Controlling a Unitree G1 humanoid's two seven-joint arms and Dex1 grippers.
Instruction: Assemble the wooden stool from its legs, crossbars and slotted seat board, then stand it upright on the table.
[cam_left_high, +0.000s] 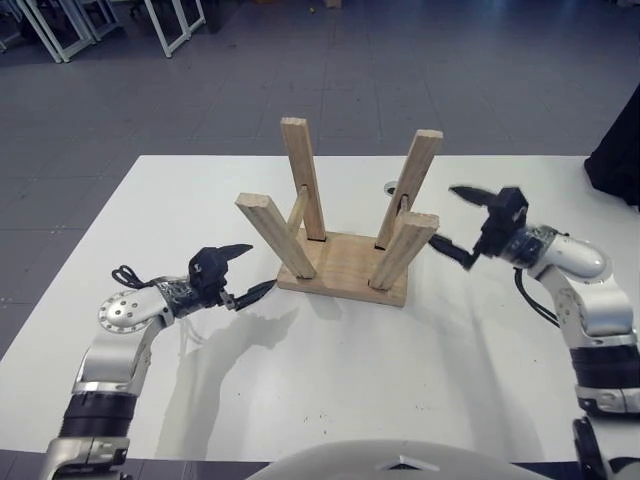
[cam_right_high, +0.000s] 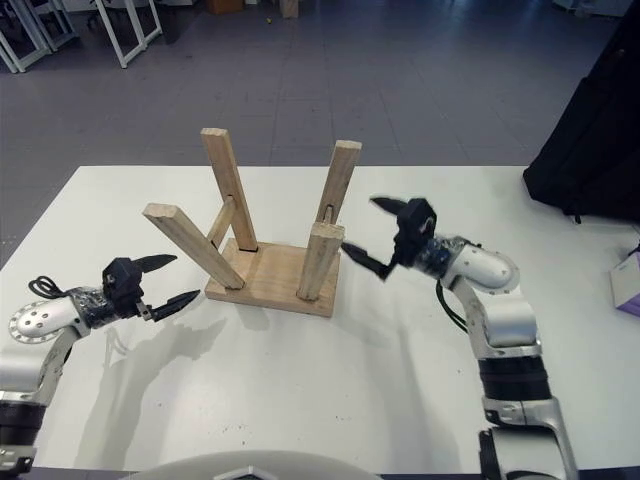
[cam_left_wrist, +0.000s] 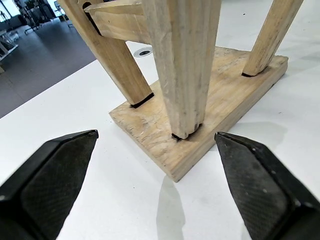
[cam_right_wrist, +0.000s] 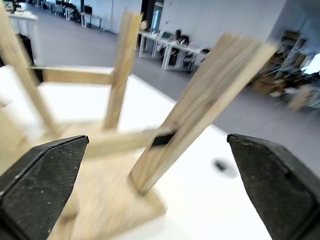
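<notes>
The wooden stool (cam_left_high: 340, 255) sits upside down in the middle of the white table (cam_left_high: 330, 390). Its seat board (cam_right_high: 270, 280) lies flat and its legs (cam_left_high: 303, 175) and crossbars (cam_left_high: 297, 212) stick up, so it looks put together but not yet stood up. The left gripper (cam_left_high: 258, 267) is wide open and empty, low beside the board's left edge, and the right gripper (cam_left_high: 443, 215) is wide open and empty beside the near right leg (cam_left_high: 403, 250). I think they sit on both sides so they can grab the stool and flip it.
</notes>
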